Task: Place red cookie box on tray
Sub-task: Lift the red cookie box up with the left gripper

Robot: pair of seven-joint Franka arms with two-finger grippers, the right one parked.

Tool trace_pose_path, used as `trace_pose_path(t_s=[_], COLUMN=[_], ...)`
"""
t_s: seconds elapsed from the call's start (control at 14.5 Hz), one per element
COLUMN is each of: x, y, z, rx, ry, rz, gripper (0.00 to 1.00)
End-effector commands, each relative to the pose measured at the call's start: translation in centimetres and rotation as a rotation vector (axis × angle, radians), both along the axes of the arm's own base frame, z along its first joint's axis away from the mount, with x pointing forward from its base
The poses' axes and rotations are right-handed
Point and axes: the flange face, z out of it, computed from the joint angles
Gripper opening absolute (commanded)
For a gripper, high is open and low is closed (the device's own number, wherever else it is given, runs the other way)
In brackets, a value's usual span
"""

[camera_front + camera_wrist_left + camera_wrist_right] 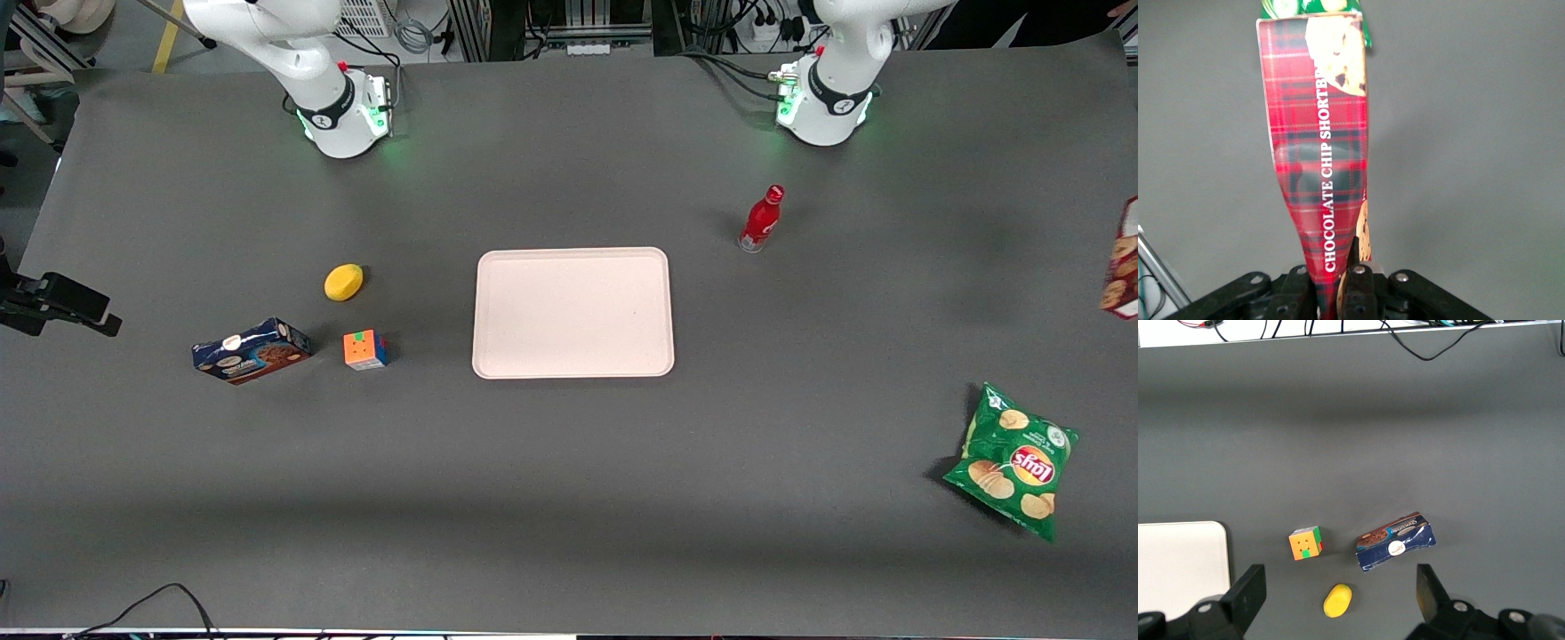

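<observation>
We are holding the red cookie box [1319, 153] in the hand [1338, 293], whose fingers are pinching one end of it so the long body is hanging out over bare worktop [569, 480], with the green chip bag [1013, 462] lying underneath its free end. In the front view the box is showing only at the frame edge, toward the working arm's end of the worktop and well apart from the tray [573, 313], which is sitting empty. The grip is sitting at the very end of a long slim carton, so we are judging that it could swing, twist or slip during the long carry, and land across the tray's rim. The box is reading "CHOCOLATE CHIP SHORTBR…", the rest hidden; the bag is reading "Lay's".
</observation>
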Motion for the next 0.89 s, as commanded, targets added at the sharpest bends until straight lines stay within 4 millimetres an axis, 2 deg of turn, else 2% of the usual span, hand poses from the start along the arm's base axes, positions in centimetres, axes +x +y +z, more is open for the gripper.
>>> trace_pose_path(t_s=[0.0, 0.07, 0.21, 0.28, 0.41, 0.69, 0.83], x=[1.0, 0.9, 0.8, 1.4, 3.1, 7.3, 9.1], y=[1.0, 1.1, 0.9, 0.1, -3.1, -12.6, -18.1], z=[7.9, 9.6, 11.3, 11.6, 11.6, 13.7, 14.2], rx=[0.031, 0.033, 0.028, 0.030, 0.014, 0.029, 0.030], ry=[0.026, 0.034, 0.050, 0.061, 0.088, 0.129, 0.151], rz=[-0.038, -0.039, -0.012, -0.006, 0.033, 0.140, 0.201], gripper=[0.10, 0.10, 0.10, 0.10, 0.10, 0.11, 0.11])
